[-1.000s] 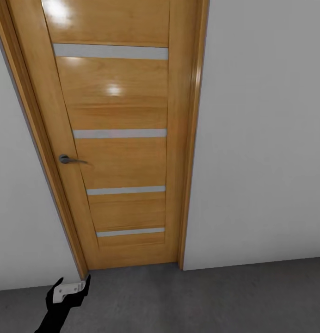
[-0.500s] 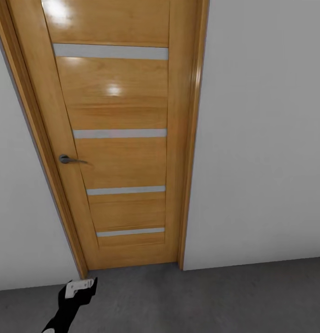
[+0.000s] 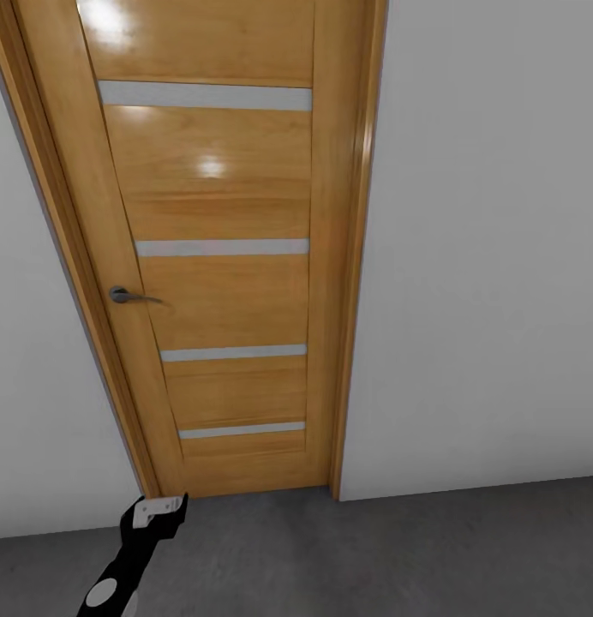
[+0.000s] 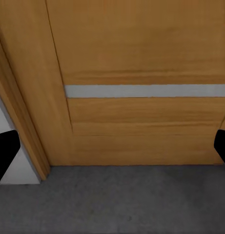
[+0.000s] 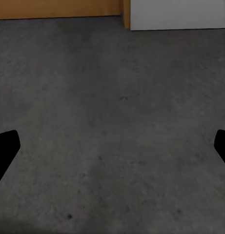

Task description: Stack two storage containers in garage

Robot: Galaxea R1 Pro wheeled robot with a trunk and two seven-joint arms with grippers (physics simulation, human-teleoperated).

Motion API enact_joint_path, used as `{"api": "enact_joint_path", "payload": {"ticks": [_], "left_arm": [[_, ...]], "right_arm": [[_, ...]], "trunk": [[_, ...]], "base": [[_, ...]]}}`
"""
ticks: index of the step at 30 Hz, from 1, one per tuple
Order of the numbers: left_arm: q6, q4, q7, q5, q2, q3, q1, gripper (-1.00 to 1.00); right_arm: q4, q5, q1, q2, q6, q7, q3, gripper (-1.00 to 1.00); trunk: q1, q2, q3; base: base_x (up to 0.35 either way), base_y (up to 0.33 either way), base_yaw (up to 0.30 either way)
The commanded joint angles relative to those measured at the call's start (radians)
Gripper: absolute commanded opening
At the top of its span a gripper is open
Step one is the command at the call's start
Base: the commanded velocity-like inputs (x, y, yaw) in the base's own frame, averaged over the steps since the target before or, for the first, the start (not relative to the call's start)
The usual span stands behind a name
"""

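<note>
Facing a closed wooden door (image 3: 219,257) at 12 o'clock | left gripper (image 3: 159,507) nearer, jaws spread, empty — handle (image 3: 125,296) at 11 o'clock | right gripper (image 5: 112,146) spread over the floor (image 5: 112,97) | containers out of sight

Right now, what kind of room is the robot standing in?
Probably a garage or utility space, facing a closed wooden door with a metal lever handle. The rough grey concrete floor and bare white wall suggest it.

closed wooden door (image 3: 219,257) and white wall (image 3: 485,257) block ahead; grey floor (image 3: 374,557) lies open.
</note>
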Motion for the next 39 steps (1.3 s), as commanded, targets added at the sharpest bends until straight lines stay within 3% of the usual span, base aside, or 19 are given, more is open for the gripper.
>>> {"api": "enact_joint_path", "payload": {"ticks": [1, 12, 39], "left_arm": [[-0.009, 0.003, -0.007, -0.001, 0.0, 0.003, -0.002, 1.0], [-0.034, 0.036, -0.006, -0.006, 0.0, 0.003, -0.006, 1.0], [-0.041, -0.006, -0.006, -0.006, 0.001, 0.006, -0.006, 1.0]], "right_arm": [[0.001, 0.001, -0.001, 0.001, -0.003, 0.008, -0.005, 1.0], [0.001, 0.001, 0.0, 0.002, -0.003, 0.007, -0.004, 1.0], [0.001, 0.001, -0.001, 0.004, -0.003, 0.006, -0.004, 1.0]], "trunk": [[0.0, -0.001, -0.001], [0.0, -0.001, -0.001], [0.0, -0.001, -0.001]], "base": [[0.0, 0.0, 0.0], [0.0, 0.0, 0.0], [0.0, 0.0, 0.0]]}}
